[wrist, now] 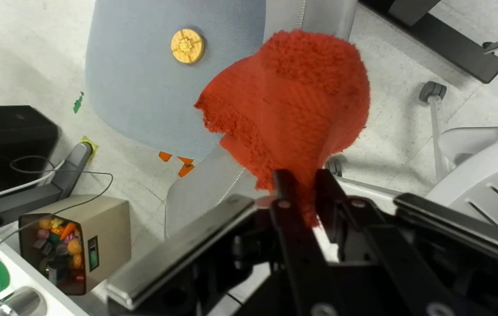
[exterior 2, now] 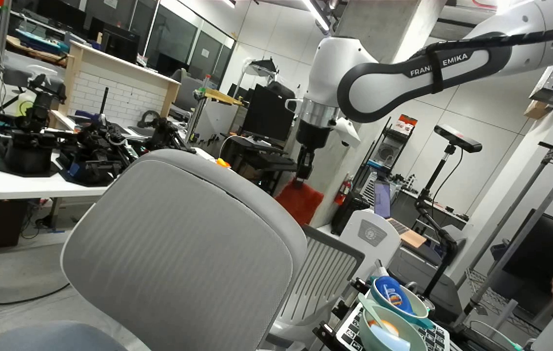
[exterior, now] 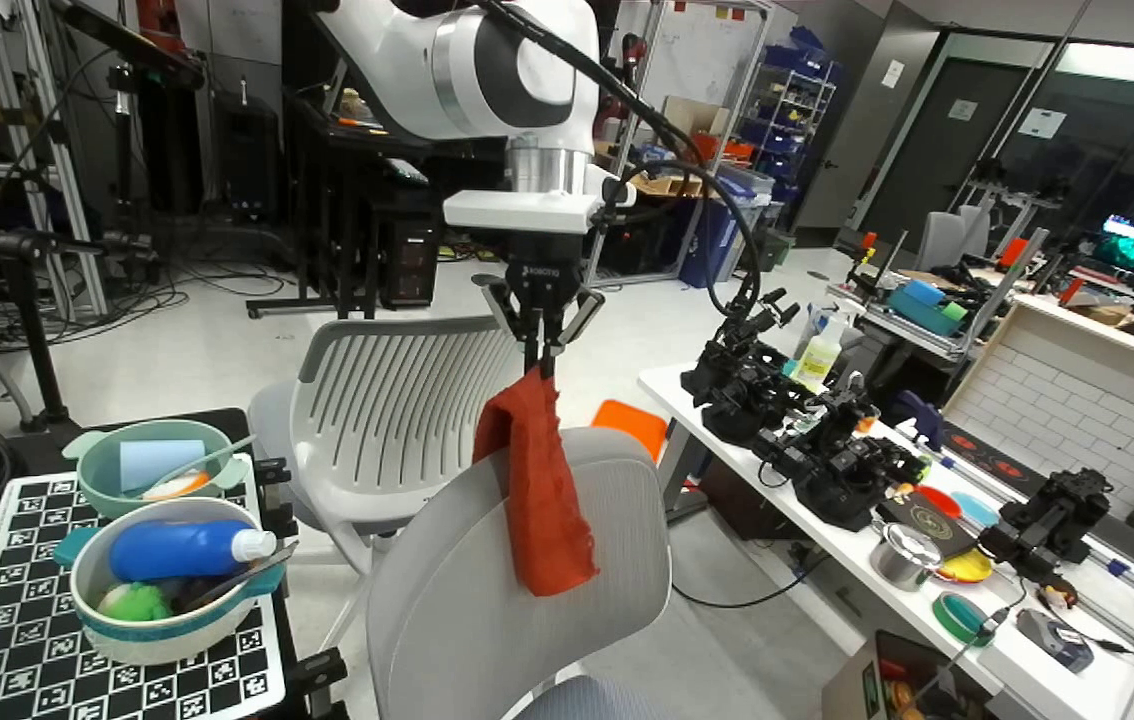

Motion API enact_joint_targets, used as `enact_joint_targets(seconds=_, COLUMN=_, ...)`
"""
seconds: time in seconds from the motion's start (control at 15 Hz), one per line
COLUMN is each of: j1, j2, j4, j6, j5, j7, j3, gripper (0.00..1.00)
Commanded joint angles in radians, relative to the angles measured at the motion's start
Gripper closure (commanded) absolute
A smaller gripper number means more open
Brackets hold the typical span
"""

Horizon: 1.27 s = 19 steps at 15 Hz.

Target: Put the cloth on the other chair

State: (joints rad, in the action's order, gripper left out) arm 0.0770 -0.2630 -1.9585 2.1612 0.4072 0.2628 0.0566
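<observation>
The orange-red cloth hangs from my gripper and lies over the top edge of the grey mesh chair's back. A long part hangs down the side facing the camera; a shorter fold goes behind the edge. In an exterior view the cloth shows just past the mesh chair back, partly hidden by it. In the wrist view the cloth is pinched between the two fingertips, bunched above the chair back. The white-grey slatted chair stands beside the mesh chair and carries no cloth.
A white table holds black robot arms, a pot and plates. A cart with a checkered board carries bowls with a blue bottle. A yellow round piece lies on the mesh chair's seat. A bin of toys stands below the table.
</observation>
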Motion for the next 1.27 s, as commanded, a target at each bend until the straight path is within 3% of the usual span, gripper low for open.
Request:
enact_joint_targets(seconds=0.0, j1=-0.002, j2=0.056, j4=-0.009, j6=0.006, j5=0.007, j7=-0.005, j3=-0.004, gripper=0.50)
enact_joint_targets(seconds=0.47, j1=-0.009, j2=0.235, j4=-0.031, j6=-0.011, j5=-0.015, j7=0.000, j3=-0.001, gripper=0.01)
enact_joint_targets(seconds=0.6, j1=-0.006, j2=0.297, j4=-0.040, j6=-0.019, j5=-0.046, j7=-0.035, j3=0.003, gripper=0.00)
enact_joint_targets(seconds=0.67, j1=-0.007, j2=0.222, j4=-0.002, j6=-0.009, j5=-0.015, j7=-0.010, j3=0.002, gripper=0.02)
enact_joint_targets(seconds=1.2, j1=-0.007, j2=0.286, j4=-0.035, j6=-0.018, j5=-0.034, j7=-0.032, j3=0.004, gripper=0.00)
